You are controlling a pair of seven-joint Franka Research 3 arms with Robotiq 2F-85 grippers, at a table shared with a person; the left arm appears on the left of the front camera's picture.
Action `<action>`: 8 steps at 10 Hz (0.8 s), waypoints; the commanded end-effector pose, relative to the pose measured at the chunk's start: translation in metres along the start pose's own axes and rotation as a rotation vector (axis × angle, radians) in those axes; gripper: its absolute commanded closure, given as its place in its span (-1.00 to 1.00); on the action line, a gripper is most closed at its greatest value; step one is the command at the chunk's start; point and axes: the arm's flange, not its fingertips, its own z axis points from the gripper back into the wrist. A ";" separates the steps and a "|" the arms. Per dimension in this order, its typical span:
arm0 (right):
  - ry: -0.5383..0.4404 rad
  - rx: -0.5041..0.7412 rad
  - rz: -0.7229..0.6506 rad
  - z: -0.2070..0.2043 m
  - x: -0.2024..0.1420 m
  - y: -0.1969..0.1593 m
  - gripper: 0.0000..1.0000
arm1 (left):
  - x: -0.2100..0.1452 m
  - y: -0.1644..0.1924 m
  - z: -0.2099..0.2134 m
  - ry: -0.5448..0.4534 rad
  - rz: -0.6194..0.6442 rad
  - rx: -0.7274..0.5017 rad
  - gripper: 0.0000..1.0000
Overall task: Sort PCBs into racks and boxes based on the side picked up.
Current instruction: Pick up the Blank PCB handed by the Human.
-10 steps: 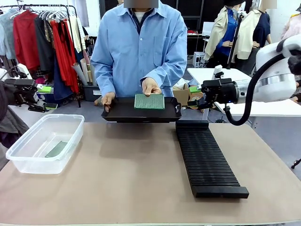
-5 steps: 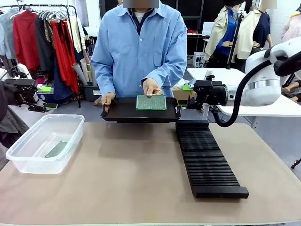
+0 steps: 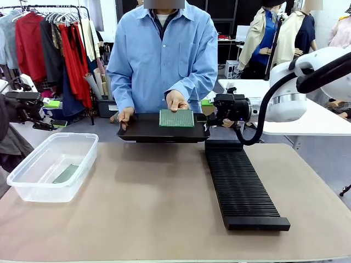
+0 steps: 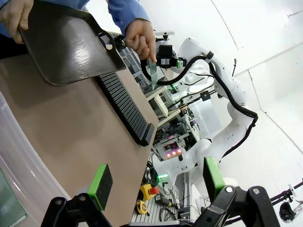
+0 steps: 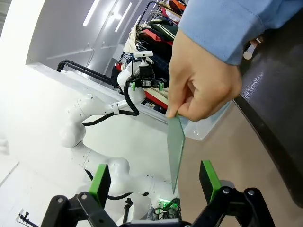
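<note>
R claw stands wide, green pads well apart, nothing in it. It's at the far edge of the tabletop, just beside the shallow black plastic tray the person holds up. One of the person's hands holds a thin green rectangular PCB up on edge over that tray. In the R wrist view the board sits edge-on, in line w/ the gap between my pads, but I can't tell if it's inside the gap yet. L claw is wide and empty too, out beyond the clear plastic tub on the L side of the tabletop.

Progress as I read it: early. One green board lies flat in the tub, so one sort looks done. The long black slotted rack on the R side looks empty, no boards standing in it. Left to do: close R claw on the offered board, then rack or tub acc. to the side picked. Can't see how many more boards are coming.
</note>
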 end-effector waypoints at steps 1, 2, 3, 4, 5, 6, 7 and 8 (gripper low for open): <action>0.029 -0.014 0.015 -0.015 0.014 0.000 -1.00 | 0.000 -0.002 0.000 0.000 -0.003 -0.002 -1.00; 0.042 -0.017 0.017 -0.021 0.017 -0.001 -1.00 | 0.000 -0.002 0.000 0.000 -0.003 -0.002 -1.00; 0.055 -0.024 0.017 -0.027 0.021 -0.001 -1.00 | 0.000 -0.002 0.000 0.000 -0.003 -0.002 -1.00; 0.063 -0.029 0.016 -0.032 0.024 -0.002 -1.00 | 0.000 -0.002 0.000 0.000 -0.003 -0.002 -1.00; 0.068 -0.036 0.012 -0.037 0.026 -0.004 -1.00 | 0.000 -0.002 0.000 0.000 -0.003 -0.002 -1.00; 0.067 -0.038 0.009 -0.041 0.027 -0.005 -1.00 | 0.000 -0.002 0.000 0.000 -0.003 -0.002 -1.00; 0.067 -0.042 0.008 -0.044 0.029 -0.005 -1.00 | 0.000 -0.002 0.000 0.000 -0.003 -0.002 -1.00; 0.064 -0.044 0.005 -0.045 0.029 -0.005 -1.00 | 0.000 -0.002 0.000 0.000 -0.003 -0.002 -1.00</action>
